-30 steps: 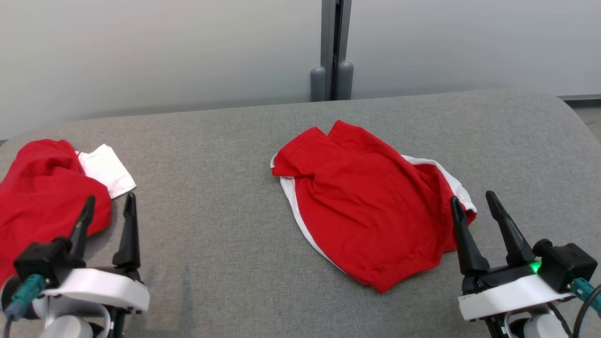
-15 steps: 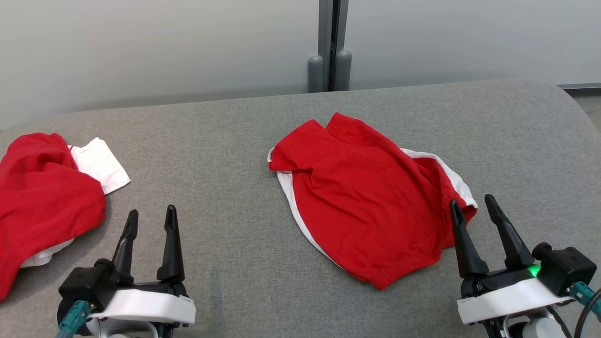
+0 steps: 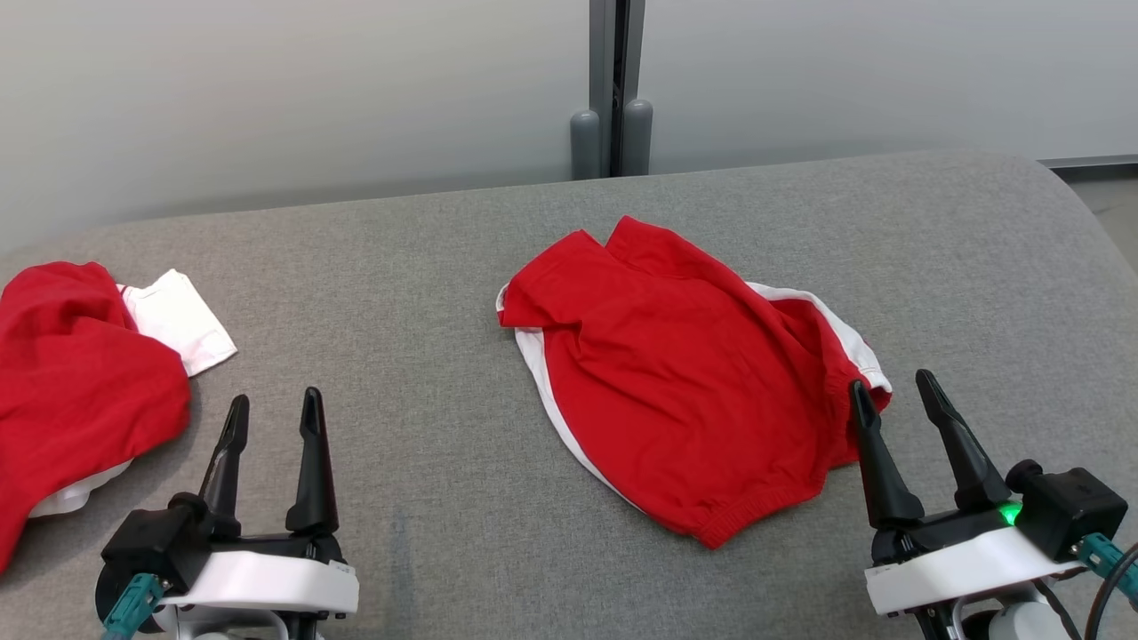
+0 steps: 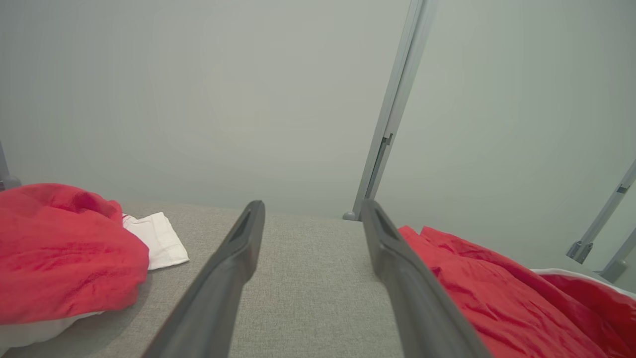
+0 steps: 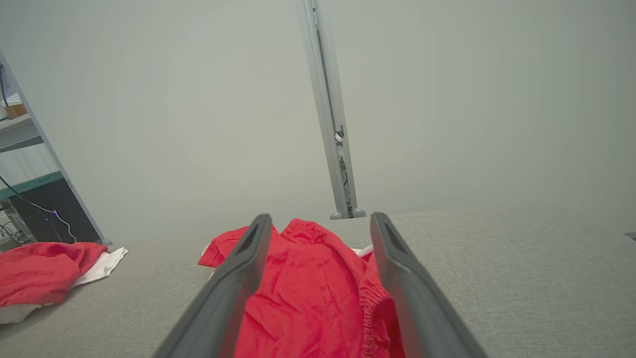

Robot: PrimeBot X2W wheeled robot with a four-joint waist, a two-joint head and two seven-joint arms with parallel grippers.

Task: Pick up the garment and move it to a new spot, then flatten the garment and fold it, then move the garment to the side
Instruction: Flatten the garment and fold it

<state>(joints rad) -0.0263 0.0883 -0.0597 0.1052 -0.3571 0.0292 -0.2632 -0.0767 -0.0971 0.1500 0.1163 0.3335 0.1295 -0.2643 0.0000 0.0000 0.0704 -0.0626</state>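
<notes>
At the far left of the gray padded table (image 3: 400,267) lies a crumpled red and white heap of cloth (image 3: 80,373), with a white flap sticking out toward the back. Just to its right, the left gripper (image 3: 275,397) hangs over bare table with its two dark fingers spread apart and nothing between them; in the left wrist view the fingers (image 4: 226,268) frame only gray fabric. In the middle of the table, well apart from the heap, lies the garment (image 3: 685,382), red with white trim along its left and right edges, rumpled and loosely spread, its gathered hem pointing toward the robot. The right gripper (image 3: 890,380) sits at the garment's right edge, fingers apart and holding nothing; whether a fingertip touches the cloth cannot be told. Behind the table stands a pale wall with a gray post (image 3: 610,89).
</notes>
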